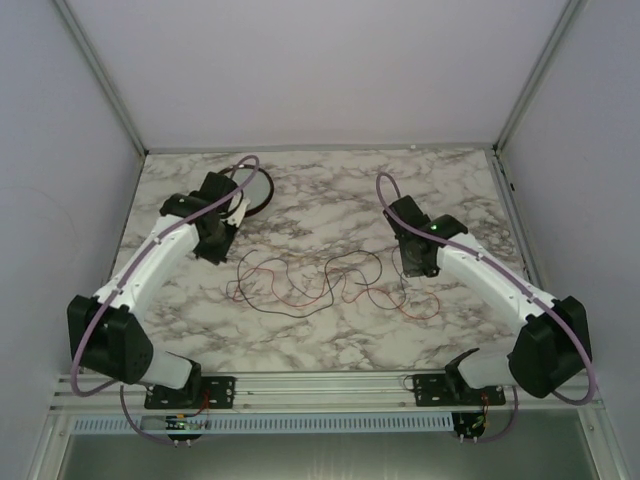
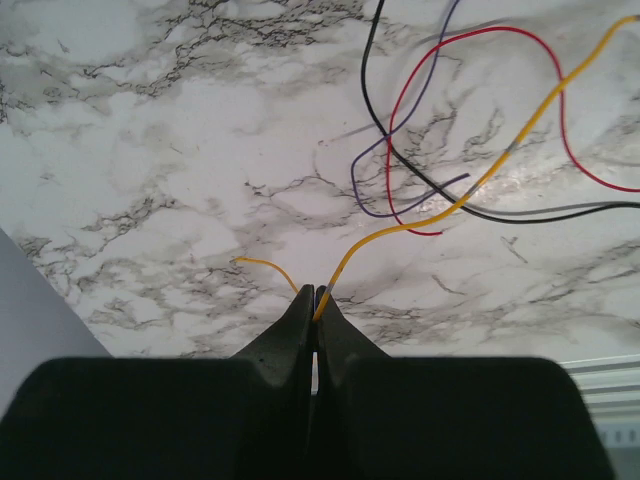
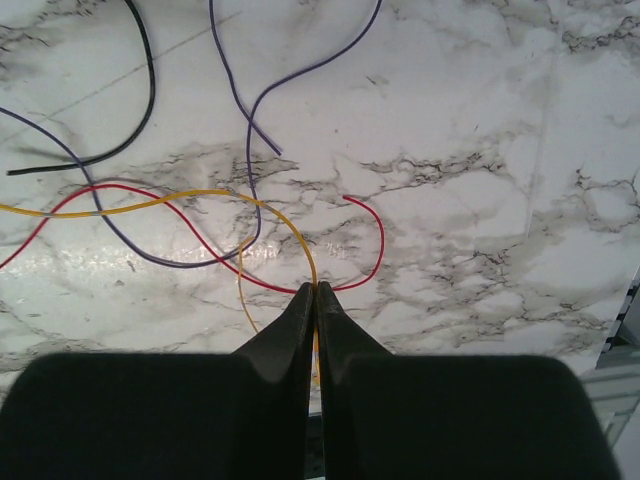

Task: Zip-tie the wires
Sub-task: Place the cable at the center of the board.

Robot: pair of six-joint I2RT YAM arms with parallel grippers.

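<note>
Now, both arms reach over the white marble-patterned tabletop, and the loose tangle of thin red, black and purple wires lies flat across its middle, between the two grippers. Left gripper: fingers pressed tight together, pinching a thin yellow wire at the very tips, a short tail curling out beside them. Right gripper: clamped likewise, a yellow strand arcing in and caught between its tips; same strand or another, I can't tell. Round dark-rimmed dish sits far left, just beyond the left wrist.
</note>
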